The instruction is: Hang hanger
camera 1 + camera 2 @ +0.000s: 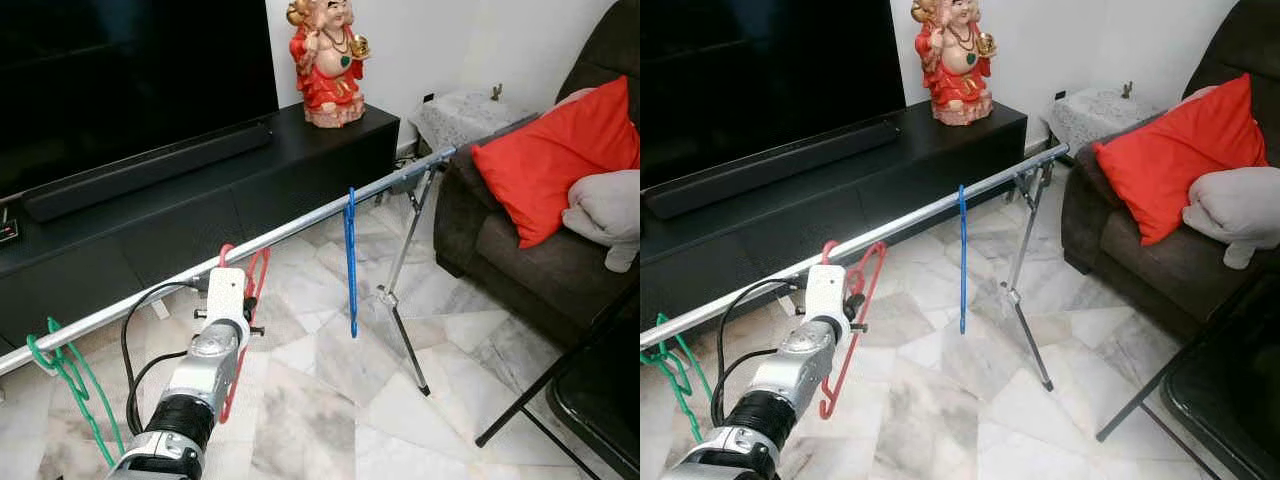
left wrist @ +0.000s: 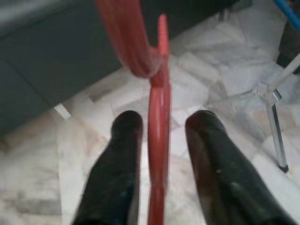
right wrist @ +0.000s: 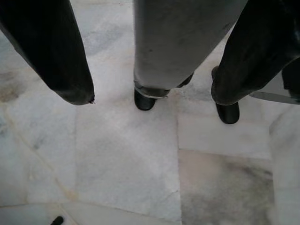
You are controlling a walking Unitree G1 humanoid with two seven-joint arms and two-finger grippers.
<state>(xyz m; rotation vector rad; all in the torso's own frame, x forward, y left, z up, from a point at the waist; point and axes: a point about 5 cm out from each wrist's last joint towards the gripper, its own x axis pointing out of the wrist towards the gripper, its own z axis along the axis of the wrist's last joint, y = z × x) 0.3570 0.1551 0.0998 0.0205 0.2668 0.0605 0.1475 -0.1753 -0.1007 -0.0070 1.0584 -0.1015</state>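
Observation:
A red hanger (image 1: 258, 275) hangs from the silver rail (image 1: 300, 225), which runs from lower left to upper right. My left arm reaches up to it, and my left gripper (image 2: 161, 119) is open, one black finger (image 2: 123, 140) on each side of the hanger's red bar (image 2: 158, 108), with a small gap on both sides. Further along the rail hangs a blue hanger (image 1: 351, 260), and a green hanger (image 1: 70, 375) hangs near its left end. My right gripper (image 3: 152, 96) is open, hanging idle above the marble floor.
The rail's tripod stand (image 1: 405, 330) is on the marble floor. A black TV cabinet (image 1: 300, 150) with a red statue (image 1: 325, 60) runs behind the rail. A dark sofa with a red cushion (image 1: 555, 155) is at the right, and a black chair frame (image 1: 560, 390) at the lower right.

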